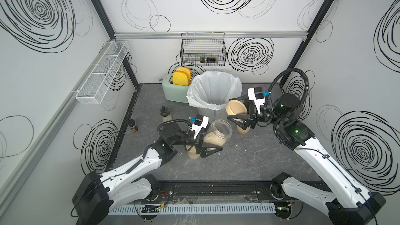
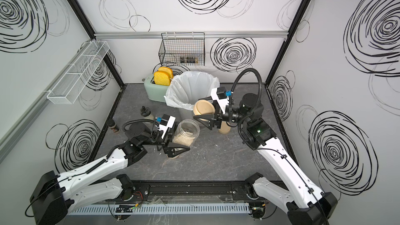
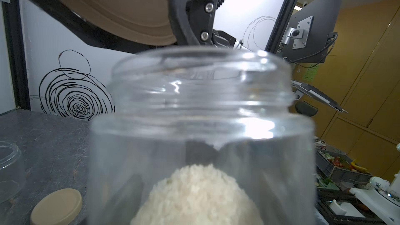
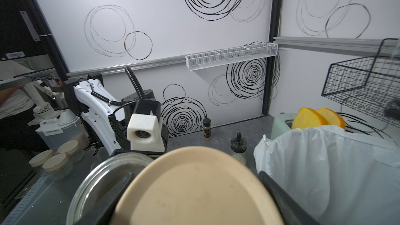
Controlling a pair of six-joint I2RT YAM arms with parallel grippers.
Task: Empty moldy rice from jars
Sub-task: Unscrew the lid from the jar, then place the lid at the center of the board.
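In both top views the left hand [image 1: 213, 137] is clenched on the base of an open jar [image 1: 220, 129]. The jar is tilted with its mouth toward the far right, and the moldy rice [image 1: 211, 139] is heaped at its lower end. The right hand [image 1: 229, 109] grasps a tan lid [image 1: 236, 108] by its edge, just beside the lined bin [image 1: 193, 94]. Another tan lid lies on the tabletop [image 1: 249, 163] under the left hand, and an open, empty jar [image 1: 242, 130] stands under the right.

In the left wrist view, the open jar [image 3: 201, 115] fills the frame with rice [image 3: 197, 195] at its base. The lid [image 3: 114, 7] hangs clear of its mouth.

In the right wrist view, the lid [image 4: 194, 187] sits between black fingers [image 4: 281, 194], between the jar's mouth [image 4: 91, 182] and the bin [image 4: 324, 169].
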